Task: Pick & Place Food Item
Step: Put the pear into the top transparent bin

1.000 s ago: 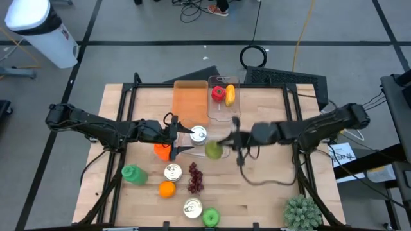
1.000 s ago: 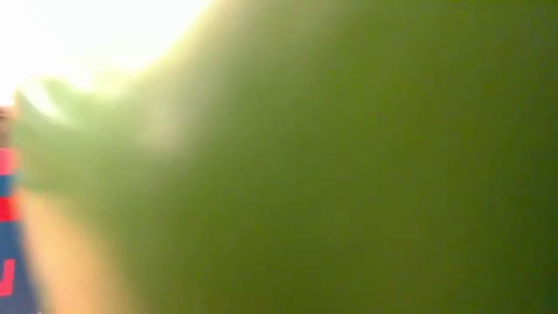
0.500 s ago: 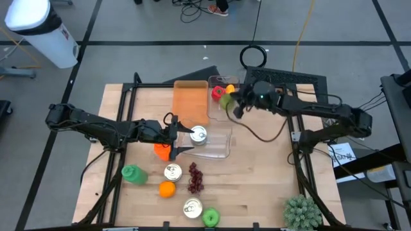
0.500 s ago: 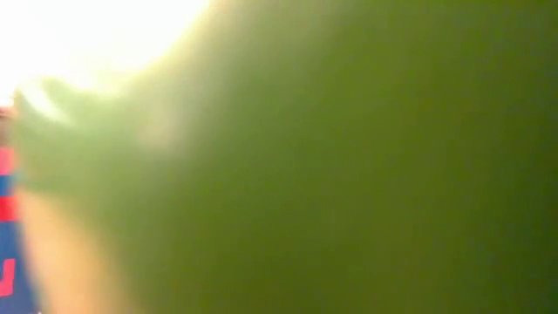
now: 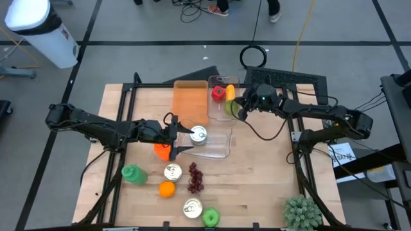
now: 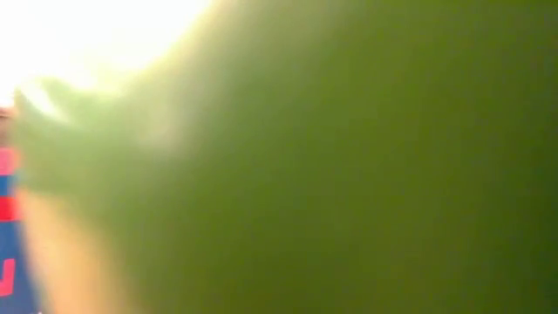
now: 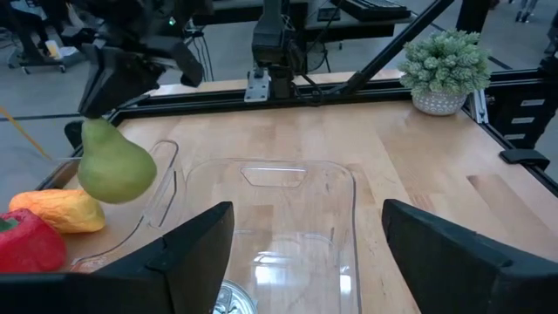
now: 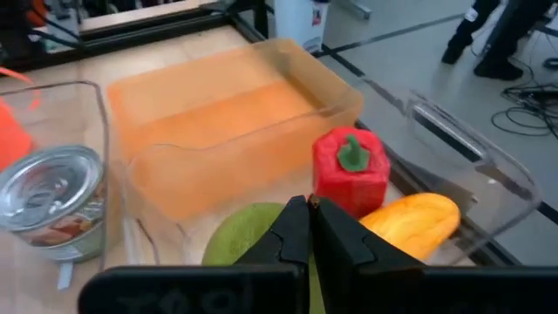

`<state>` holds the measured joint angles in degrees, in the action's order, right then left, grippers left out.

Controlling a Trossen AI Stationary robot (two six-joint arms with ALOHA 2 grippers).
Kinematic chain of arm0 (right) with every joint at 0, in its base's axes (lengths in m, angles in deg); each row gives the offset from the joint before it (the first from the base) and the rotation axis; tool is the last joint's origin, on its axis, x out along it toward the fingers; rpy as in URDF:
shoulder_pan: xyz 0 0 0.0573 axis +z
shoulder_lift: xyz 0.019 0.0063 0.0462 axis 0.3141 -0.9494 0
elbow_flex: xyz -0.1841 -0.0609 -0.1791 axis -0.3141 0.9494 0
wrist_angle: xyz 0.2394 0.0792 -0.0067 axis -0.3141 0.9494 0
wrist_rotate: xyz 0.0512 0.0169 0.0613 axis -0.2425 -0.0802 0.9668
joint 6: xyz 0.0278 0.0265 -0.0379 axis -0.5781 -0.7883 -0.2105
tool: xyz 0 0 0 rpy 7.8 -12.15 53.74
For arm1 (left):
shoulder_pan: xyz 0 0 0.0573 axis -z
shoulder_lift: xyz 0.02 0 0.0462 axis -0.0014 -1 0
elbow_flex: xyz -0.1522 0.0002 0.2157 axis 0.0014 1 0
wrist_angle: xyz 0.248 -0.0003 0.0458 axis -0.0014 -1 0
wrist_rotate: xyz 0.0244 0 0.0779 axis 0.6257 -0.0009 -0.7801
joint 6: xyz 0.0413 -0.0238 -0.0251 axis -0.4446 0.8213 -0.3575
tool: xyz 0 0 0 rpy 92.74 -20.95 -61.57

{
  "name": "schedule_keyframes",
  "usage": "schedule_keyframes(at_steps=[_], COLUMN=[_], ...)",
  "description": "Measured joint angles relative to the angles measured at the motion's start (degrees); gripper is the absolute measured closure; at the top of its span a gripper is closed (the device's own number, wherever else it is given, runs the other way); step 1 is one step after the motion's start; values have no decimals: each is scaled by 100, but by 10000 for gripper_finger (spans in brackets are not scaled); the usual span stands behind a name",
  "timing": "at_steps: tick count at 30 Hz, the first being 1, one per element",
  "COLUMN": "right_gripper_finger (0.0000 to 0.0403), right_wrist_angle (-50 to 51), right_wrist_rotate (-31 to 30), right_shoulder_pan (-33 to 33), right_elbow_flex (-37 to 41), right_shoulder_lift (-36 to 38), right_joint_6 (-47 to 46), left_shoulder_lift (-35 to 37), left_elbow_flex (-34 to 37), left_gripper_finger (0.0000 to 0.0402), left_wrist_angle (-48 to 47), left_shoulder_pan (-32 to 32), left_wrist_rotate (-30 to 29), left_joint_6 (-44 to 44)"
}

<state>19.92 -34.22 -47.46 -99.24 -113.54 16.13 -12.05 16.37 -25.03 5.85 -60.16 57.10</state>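
Note:
A green pear (image 5: 229, 108) (image 7: 114, 167) hangs from my right gripper (image 5: 237, 109) (image 8: 309, 222), which is shut on it. It is over the far clear bin (image 5: 223, 80), next to the red pepper (image 5: 218, 94) and the yellow-orange fruit (image 5: 230, 94) lying in that bin. My left gripper (image 5: 178, 138) stands open at the left end of a nearer clear bin (image 5: 221, 151). A tin can (image 5: 199, 135) stands in that bin. In the left wrist view the left fingers (image 7: 196, 249) flank the bin's near end. The low view is filled by a green blur. My right gripper has the pear by its narrow top end (image 7: 94, 131), pinched between its shut fingers. They come at it slanting down from the table's right. The pear hangs below them, broad end down, clear of the bin and the fruit in it.
An orange bin (image 5: 191, 102) stands left of the far clear bin. An orange thing (image 5: 161, 151) lies under my left gripper. Near the front lie a green thing (image 5: 131, 173), two cans (image 5: 172, 171), grapes (image 5: 194, 181), an orange (image 5: 167, 189), a green apple (image 5: 210, 218) and a potted plant (image 5: 302, 212).
My right gripper has swung from the table's middle toward the far edge, turning as it went. It carried the pear, lifted clear, to above the far clear bin. In the last half second it has sunk a little there. My left gripper has kept still.

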Motion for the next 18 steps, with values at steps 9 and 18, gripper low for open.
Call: schedule_keyframes(at_steps=[9,18], right_gripper_finger=[403,403], right_wrist_angle=[0,-366], right_wrist_rotate=[-17,-8], right_shoulder_pan=[35,-4], right_elbow_flex=[-3,-146], right_shoulder_lift=[-5,-521], right_joint_6=[87,91], left_shoulder_lift=[0,0], left_elbow_flex=[0,0], left_gripper_finger=[101,100], left_wrist_angle=[0,0], left_shoulder_pan=[0,0], left_wrist_rotate=[0,0], left_joint_6=[0,-1])
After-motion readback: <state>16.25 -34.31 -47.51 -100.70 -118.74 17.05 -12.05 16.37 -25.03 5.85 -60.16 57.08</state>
